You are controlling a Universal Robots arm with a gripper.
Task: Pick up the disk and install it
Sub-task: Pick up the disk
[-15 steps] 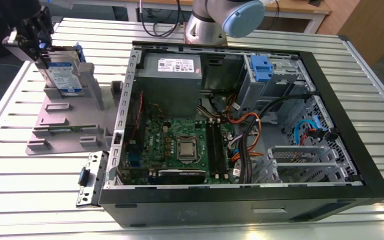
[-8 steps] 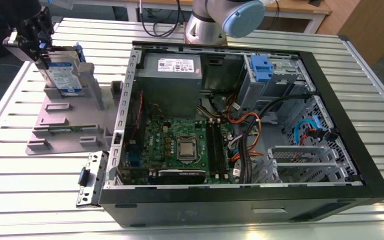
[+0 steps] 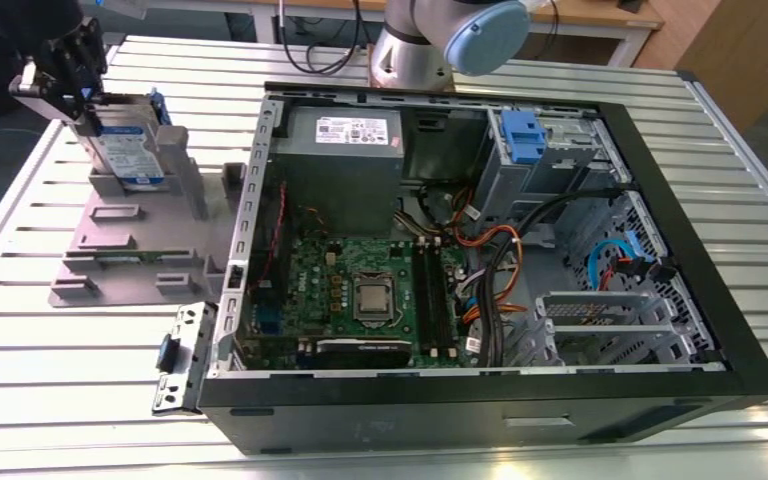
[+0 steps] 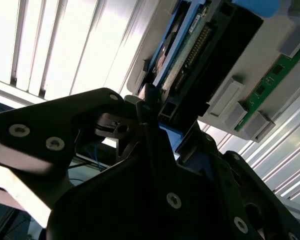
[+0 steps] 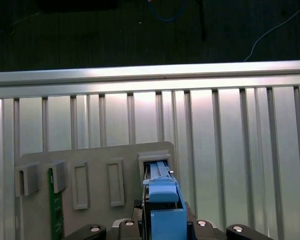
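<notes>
exterior view: the disk (image 3: 128, 150) stands on edge in the grey stand (image 3: 131, 235) on the table (image 3: 51, 390), to the exterior view's left of the open case (image 3: 491, 412). stored upright like this, its top edge is free for a grip from above. the fingers (image 3: 80, 88) sit at that top edge, pointing down. the arm (image 3: 418, 45) has its base beyond the case's far side.

second wrist view: the black fingers (image 4: 112, 127) flank the disk's (image 4: 194, 45) blue frame (image 4: 170, 135) and, by my judgement, are closed on it.

first wrist view: the blue frame (image 5: 163, 210) lies centred between them, in line with the stand's (image 5: 90, 175) slot. whether the disk is seated there or just above it, i cannot tell.
</notes>
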